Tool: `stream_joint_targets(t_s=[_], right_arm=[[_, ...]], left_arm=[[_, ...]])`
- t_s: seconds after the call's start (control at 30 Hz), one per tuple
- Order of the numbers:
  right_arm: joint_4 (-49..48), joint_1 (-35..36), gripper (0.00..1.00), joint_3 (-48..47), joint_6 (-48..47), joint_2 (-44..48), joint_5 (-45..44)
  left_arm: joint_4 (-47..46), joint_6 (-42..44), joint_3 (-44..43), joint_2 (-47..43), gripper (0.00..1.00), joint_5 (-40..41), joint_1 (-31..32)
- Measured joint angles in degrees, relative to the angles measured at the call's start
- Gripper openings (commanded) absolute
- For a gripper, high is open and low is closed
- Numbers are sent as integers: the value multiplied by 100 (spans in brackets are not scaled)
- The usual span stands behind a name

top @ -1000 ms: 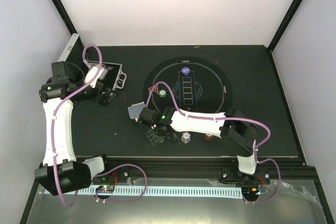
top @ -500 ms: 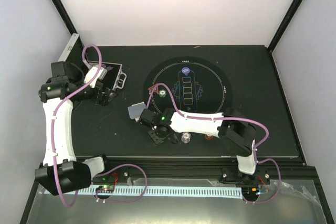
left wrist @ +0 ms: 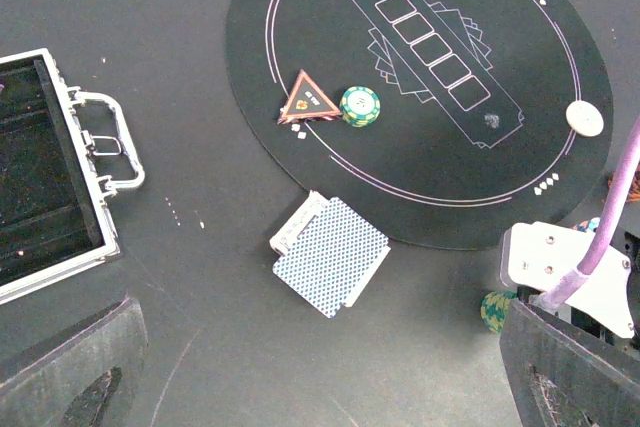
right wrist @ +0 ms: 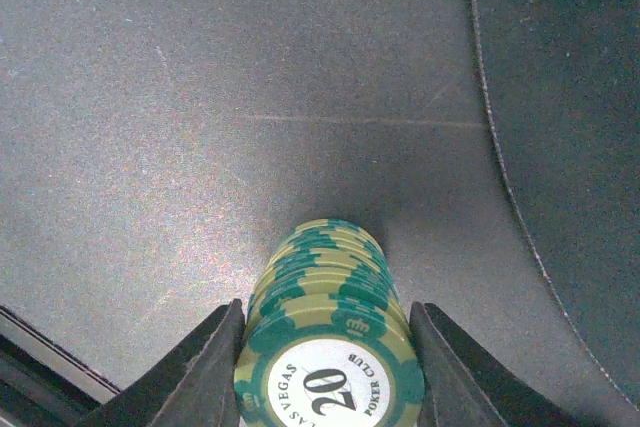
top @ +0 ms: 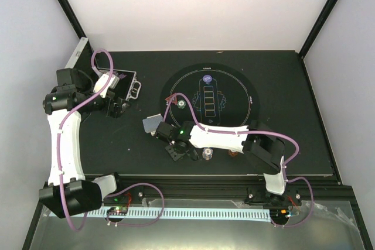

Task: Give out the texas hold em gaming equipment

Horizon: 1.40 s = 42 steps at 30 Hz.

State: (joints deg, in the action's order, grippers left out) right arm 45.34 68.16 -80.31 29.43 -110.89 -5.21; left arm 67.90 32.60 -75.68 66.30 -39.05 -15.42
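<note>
Bottom centre of the right wrist view: on the top chip of the stack of green poker chips (right wrist: 330, 347) we read "20", ringed by "LAS VEGAS" and "POKER CLUB". Marks on the red triangle marker (left wrist: 307, 100) and round black mat (left wrist: 300, 17) are too small for us to read.

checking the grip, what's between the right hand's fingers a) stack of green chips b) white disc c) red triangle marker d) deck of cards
a, the right wrist view shows the stack of green chips, top one marked 20, sitting in the right hand with a finger against each side
</note>
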Motion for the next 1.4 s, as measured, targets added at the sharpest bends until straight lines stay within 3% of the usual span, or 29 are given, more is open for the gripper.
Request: stream_joint_targets(t_s=[0.27,0.7,1.07,1.4], right_arm=[[-2,0,13,0,0,0,-4],[507,-247,10,-619,-116,450,-74],[844,-2245,10,-1554,-800,487,-282],[968,-3718,10,-3521,-1261,-1641,-321]], left_arm=[[0,0,-2,0,99,0,-7],[2,0,-7,0,99,-2,-72],[15,0,-101,7,99,-7,-79],[24,2,-127,210,99,-22,-107]])
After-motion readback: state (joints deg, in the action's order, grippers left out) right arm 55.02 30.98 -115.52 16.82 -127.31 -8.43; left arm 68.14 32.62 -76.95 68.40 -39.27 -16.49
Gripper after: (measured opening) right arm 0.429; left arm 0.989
